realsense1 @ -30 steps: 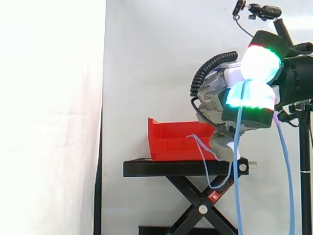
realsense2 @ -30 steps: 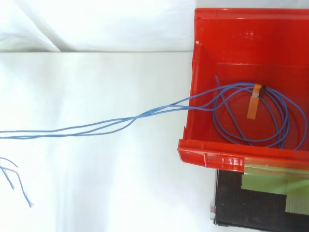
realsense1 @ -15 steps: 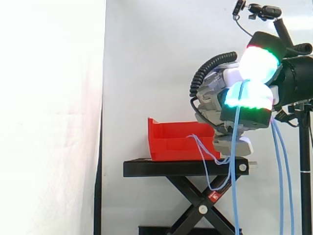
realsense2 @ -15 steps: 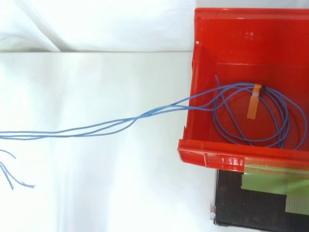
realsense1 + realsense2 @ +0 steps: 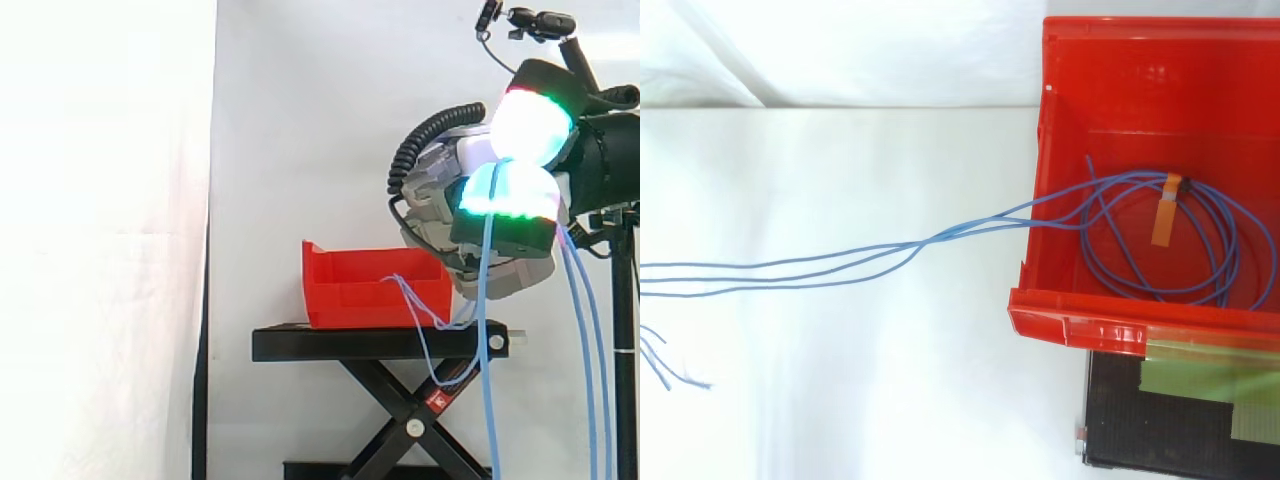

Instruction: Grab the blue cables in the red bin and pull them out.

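The red bin (image 5: 1120,70) holds a loose coil of blue cables (image 5: 940,237) with an orange tag (image 5: 1162,215) on it. Several strands run out over the bin's left wall and off the left edge of the top view. In the side view the bin (image 5: 350,285) sits on the black stand (image 5: 370,343). My hand (image 5: 500,235) hangs to the right of the bin, slightly above its rim, fingers curled on the cables. From the bin the strands sag below the stand's top, rise to the glowing fingertips (image 5: 510,190), and hang down past them (image 5: 487,350).
Frayed cable ends (image 5: 660,365) lie at the lower left of the top view. A camera tripod (image 5: 625,300) stands behind the hand at the right edge. The stand's scissor legs (image 5: 410,425) are below the bin. A white curtain backs everything.
My hand has stayed in place and its lower finger has curled up. The strands leaving the bin have spread apart and shifted a little; the coil inside has not moved.
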